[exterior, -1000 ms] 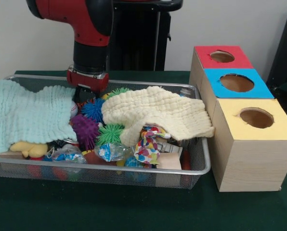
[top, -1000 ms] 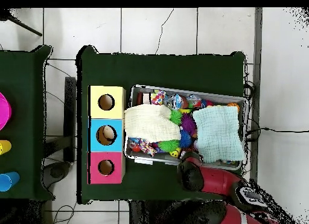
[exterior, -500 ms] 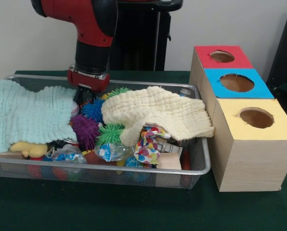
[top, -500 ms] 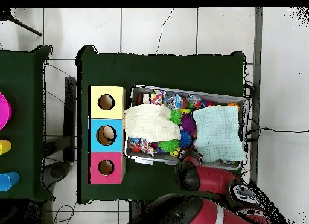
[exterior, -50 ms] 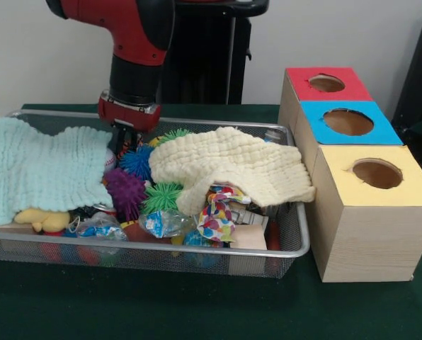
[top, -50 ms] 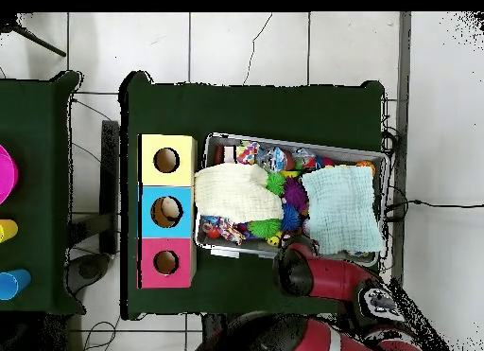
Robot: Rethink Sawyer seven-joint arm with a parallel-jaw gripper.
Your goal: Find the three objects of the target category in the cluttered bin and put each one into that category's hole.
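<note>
Now gripper (exterior, -50 ms: pixel 126 134) down in bin behind blue spiky ball (exterior, -50 ms: pixel 137 161), fingers' state unclear; risk is cloth (exterior, -50 ms: pixel 44 170) beside it snagging, or balls rolling off.

The robot's glossy red and black arm (exterior, -50 ms: pixel 129 28) is built of rounded, tube-shaped segments. A black cylindrical wrist section (exterior, -50 ms: pixel 134 79) sits under the red shell, ending in a red collar with a pale trim line (exterior, -50 ms: pixel 129 113). Below it hangs a small black claw (exterior, -50 ms: pixel 124 134). From above, a red link carries a round grey and black joint cap (top, -50 ms: pixel 373 305).
</note>
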